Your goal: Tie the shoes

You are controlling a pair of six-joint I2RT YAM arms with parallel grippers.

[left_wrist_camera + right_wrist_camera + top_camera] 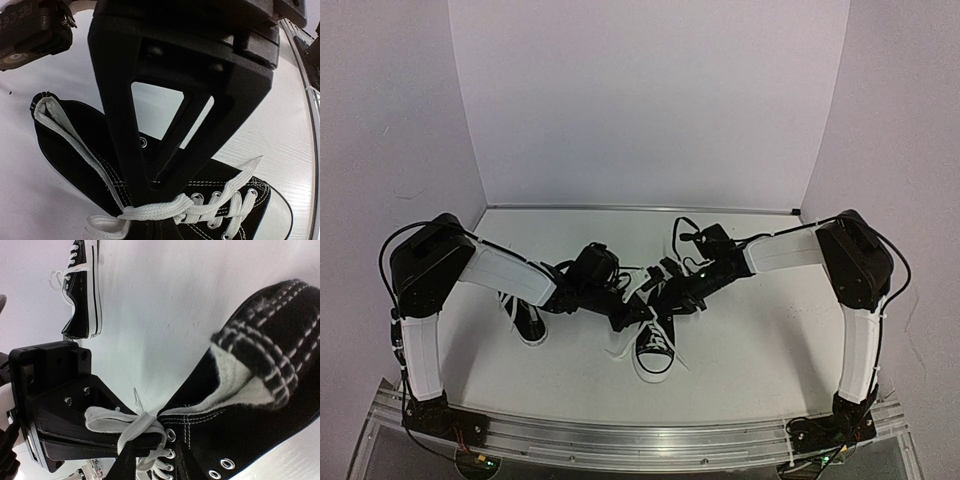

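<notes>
Two black sneakers with white laces stand on the white table. One (655, 350) is in the centre, its toe cap toward the arms. The other (530, 322) is at the left, partly under my left arm. Both grippers meet over the centre shoe's opening. My left gripper (623, 312) has its jaws closed, with a white lace (165, 209) stretched across the tips (150, 192) above the shoe's side (85, 165). My right gripper (150, 440) is open at the top eyelets of the same shoe (260, 430), with a lace loop (132, 425) draped over my left gripper's fingers.
White walls close in the table (760, 340) at the back and both sides. An aluminium rail (640, 435) runs along the near edge by the arm bases. The second shoe shows far off in the right wrist view (82, 300).
</notes>
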